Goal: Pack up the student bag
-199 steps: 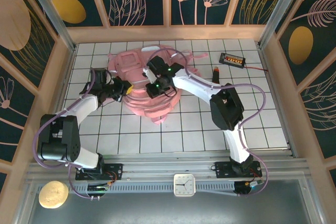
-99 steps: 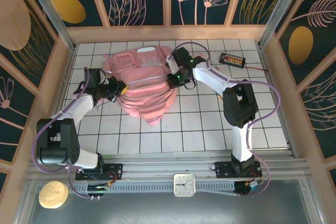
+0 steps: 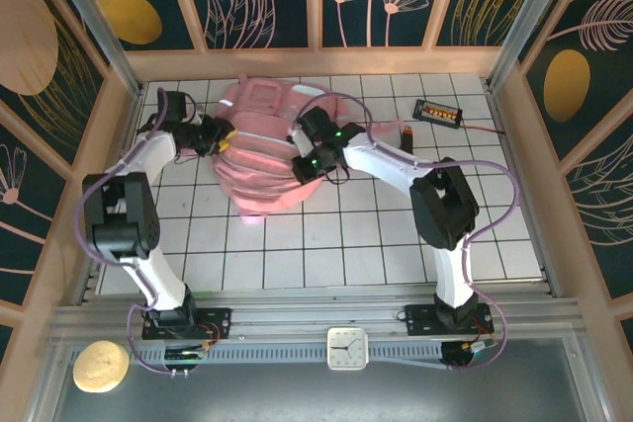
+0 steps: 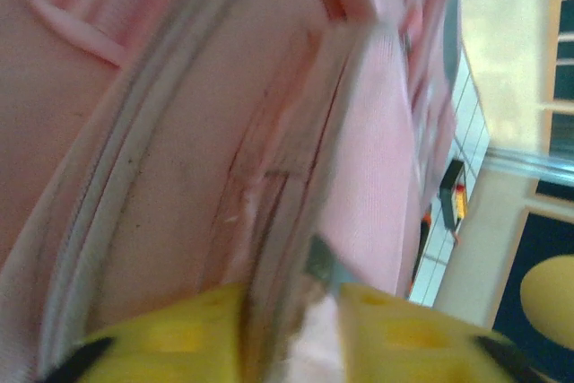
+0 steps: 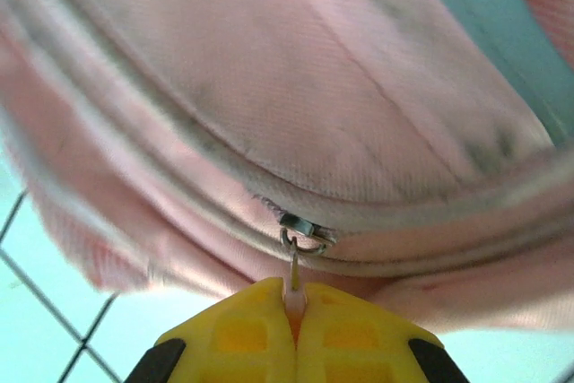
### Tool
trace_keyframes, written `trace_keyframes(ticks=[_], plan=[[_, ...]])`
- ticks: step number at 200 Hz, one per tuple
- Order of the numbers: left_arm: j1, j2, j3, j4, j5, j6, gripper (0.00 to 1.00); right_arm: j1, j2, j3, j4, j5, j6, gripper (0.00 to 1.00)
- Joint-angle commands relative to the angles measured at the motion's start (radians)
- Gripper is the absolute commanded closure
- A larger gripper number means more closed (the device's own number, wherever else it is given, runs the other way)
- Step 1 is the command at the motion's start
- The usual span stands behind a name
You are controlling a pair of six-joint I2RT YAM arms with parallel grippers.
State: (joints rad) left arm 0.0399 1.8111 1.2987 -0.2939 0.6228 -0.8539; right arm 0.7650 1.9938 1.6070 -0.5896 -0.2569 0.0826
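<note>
The student bag (image 3: 259, 170) is soft pink cloth with a fine woven grain, matt all over, and its seams are edged with paler, smoother piping. On its zip hangs a small zip pull (image 5: 300, 241) of bright, shiny metal. The right gripper (image 5: 296, 302) and left gripper (image 4: 294, 329), both against the bag, are smooth yellow plastic with a dull sheen. Under the bag the table (image 3: 297, 254) is smooth, white and faintly glossy.

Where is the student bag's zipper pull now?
Right wrist view, lower centre: the zipper pull is pinched in the right end effector, below the student bag's zip.
</note>
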Motion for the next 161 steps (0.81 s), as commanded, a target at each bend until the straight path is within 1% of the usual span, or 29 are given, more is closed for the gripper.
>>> trace_keyframes(ticks=[1, 12, 16, 21, 25, 31, 34, 48, 60, 82, 102, 124, 142, 161], plan=[[0.010, 0.018, 0.076, -0.015, -0.013, 0.043, 0.41, 0.071, -0.001, 0.039, -0.049, -0.085, 0.051, 1.00], [0.009, -0.018, 0.059, -0.035, -0.031, 0.065, 0.26, 0.070, 0.022, 0.055, -0.043, -0.091, 0.054, 1.00], [0.009, -0.034, 0.044, -0.043, -0.035, 0.069, 0.22, 0.071, 0.030, 0.063, -0.042, -0.090, 0.051, 1.00], [0.010, -0.055, 0.027, -0.046, -0.036, 0.072, 0.20, 0.070, 0.037, 0.072, -0.044, -0.091, 0.046, 1.00], [0.009, -0.074, 0.006, -0.047, -0.035, 0.073, 0.16, 0.068, 0.043, 0.081, -0.047, -0.091, 0.041, 1.00], [0.010, -0.091, -0.029, -0.043, -0.031, 0.068, 0.15, 0.067, 0.054, 0.094, -0.051, -0.092, 0.036, 1.00], [0.009, -0.125, -0.048, -0.038, -0.029, 0.062, 0.15, 0.066, 0.056, 0.100, -0.054, -0.093, 0.033, 1.00], [0.009, -0.203, -0.155, 0.015, -0.007, 0.011, 0.14, 0.062, 0.067, 0.126, -0.064, -0.094, 0.021, 1.00], [0.009, -0.266, -0.259, 0.097, 0.022, -0.066, 0.14, 0.059, 0.076, 0.144, -0.071, -0.097, 0.014, 1.00], [0.001, -0.354, -0.408, 0.223, 0.049, -0.196, 0.18, 0.057, 0.082, 0.155, -0.076, -0.103, 0.011, 1.00], [-0.020, -0.397, -0.437, 0.246, 0.039, -0.243, 0.22, 0.059, 0.086, 0.162, -0.083, -0.108, 0.010, 1.00], [-0.067, -0.427, -0.445, 0.267, 0.009, -0.301, 0.23, 0.060, 0.085, 0.165, -0.085, -0.104, 0.011, 1.00], [-0.119, -0.453, -0.477, 0.317, -0.037, -0.378, 0.23, 0.060, 0.081, 0.162, -0.082, -0.100, 0.012, 1.00], [-0.142, -0.456, -0.511, 0.362, -0.066, -0.430, 0.24, 0.062, 0.077, 0.158, -0.076, -0.099, 0.017, 1.00]])
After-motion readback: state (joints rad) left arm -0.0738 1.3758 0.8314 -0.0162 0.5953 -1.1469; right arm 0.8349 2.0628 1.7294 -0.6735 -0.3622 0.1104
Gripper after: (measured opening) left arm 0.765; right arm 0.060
